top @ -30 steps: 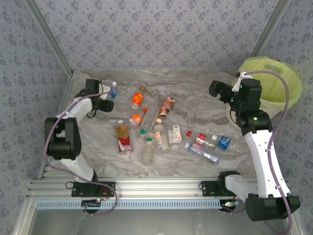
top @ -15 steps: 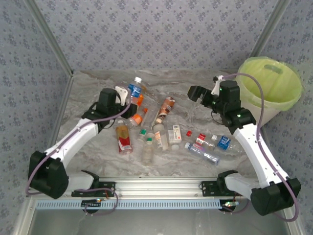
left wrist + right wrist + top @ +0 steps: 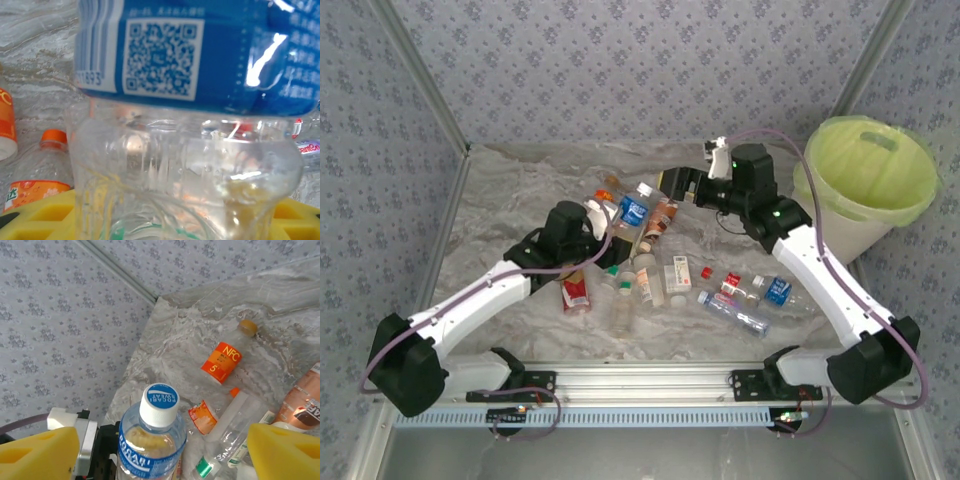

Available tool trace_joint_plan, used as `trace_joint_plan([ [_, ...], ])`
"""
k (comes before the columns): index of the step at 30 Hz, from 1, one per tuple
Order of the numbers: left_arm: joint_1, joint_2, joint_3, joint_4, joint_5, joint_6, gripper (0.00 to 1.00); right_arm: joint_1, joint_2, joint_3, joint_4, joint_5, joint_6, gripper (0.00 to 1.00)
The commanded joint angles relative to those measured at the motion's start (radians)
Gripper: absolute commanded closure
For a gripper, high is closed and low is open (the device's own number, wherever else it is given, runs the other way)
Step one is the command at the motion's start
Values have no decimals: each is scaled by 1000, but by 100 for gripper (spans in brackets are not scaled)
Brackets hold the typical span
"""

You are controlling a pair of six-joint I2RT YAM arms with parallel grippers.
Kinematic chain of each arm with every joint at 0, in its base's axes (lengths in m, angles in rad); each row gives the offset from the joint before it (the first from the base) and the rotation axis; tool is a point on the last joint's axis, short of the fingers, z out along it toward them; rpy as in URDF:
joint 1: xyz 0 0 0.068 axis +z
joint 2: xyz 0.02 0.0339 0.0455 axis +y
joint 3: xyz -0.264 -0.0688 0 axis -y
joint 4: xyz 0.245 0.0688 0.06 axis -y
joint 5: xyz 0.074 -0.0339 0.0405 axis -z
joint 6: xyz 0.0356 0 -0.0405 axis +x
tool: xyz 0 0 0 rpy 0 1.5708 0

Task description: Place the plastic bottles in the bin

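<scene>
Toward the near edge, loose bottles are seen lying flat across the mid table. Just behind them, a blue-label bottle is held upright, cap up, by the L gripper, w/ jaws narrowed on its clear body. Beyond that, the R gripper is seen w/ pads spread wide and nothing gripped; the blue bottle's cap shows ahead between them, apart from both. At far right the green-lined bin is set, well apart from both grippers.
</scene>
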Motion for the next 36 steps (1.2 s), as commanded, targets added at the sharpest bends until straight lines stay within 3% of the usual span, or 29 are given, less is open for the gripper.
trace_joint_plan([
  [1,-25,-12,26,58,11,20,50,23,30,49,9,-29,41,14],
  [5,-42,0,30,75,12,13,49,37,61,80,-30,-19,19,30],
  [10,-54,11,32,86,16,21,49,40,90,92,-54,-24,18,32],
  [18,-75,34,47,100,4,22,49,69,138,133,-102,-46,-26,44],
  [26,-82,39,47,110,-10,10,48,73,116,126,-109,-10,-46,74],
  [30,-83,38,47,103,-12,3,36,74,90,122,-113,16,-63,84],
  [36,-82,18,31,119,-33,-19,4,55,35,103,-114,92,-97,99],
])
